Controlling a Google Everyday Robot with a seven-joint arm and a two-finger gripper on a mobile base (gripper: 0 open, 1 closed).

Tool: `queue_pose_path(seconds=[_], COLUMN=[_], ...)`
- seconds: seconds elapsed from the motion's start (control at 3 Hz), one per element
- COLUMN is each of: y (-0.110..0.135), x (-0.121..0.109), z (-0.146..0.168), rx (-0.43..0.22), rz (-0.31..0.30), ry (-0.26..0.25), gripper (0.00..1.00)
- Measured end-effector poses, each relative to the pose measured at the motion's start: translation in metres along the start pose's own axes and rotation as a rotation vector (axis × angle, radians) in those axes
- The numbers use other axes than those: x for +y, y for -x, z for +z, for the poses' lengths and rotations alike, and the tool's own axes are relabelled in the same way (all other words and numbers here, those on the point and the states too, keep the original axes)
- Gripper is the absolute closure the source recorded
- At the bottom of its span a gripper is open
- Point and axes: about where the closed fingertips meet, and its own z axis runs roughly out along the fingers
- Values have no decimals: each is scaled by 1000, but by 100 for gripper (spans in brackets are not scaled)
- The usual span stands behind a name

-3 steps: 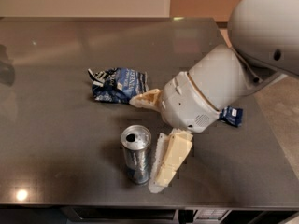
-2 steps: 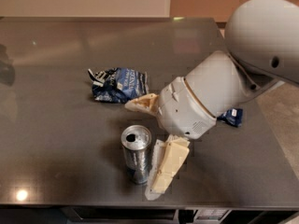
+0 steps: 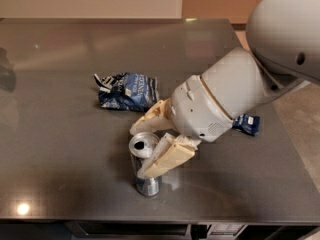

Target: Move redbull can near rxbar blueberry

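From where I stood, the slim silver and blue Red Bull can (image 3: 148,184) stood upright near the front edge of the dark grey table (image 3: 60,149). The cream two-fingered gripper (image 3: 138,152) was low around it, fingers spread, one on the far side and one on the near side. I couldn't tell whether they were touching it. The small dark blue RXBAR wrapper (image 3: 246,123) lay off to the right, half hidden behind the arm. I'd have squeezed squarely, kept the tall can vertical and carried it right, clear of the crinkled blue and white chip bag (image 3: 127,90).
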Motion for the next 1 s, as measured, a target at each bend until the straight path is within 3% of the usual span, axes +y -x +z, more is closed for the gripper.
queue_pose_path(seconds=[0.33,0.67,1.0], y=[1,-5,-22], x=[-5,-16,-34], z=[-8,-28,-59], rx=[-15,-2,44], rz=[8,35,92], ry=[-11,-56,-137], gripper=[64,87,100])
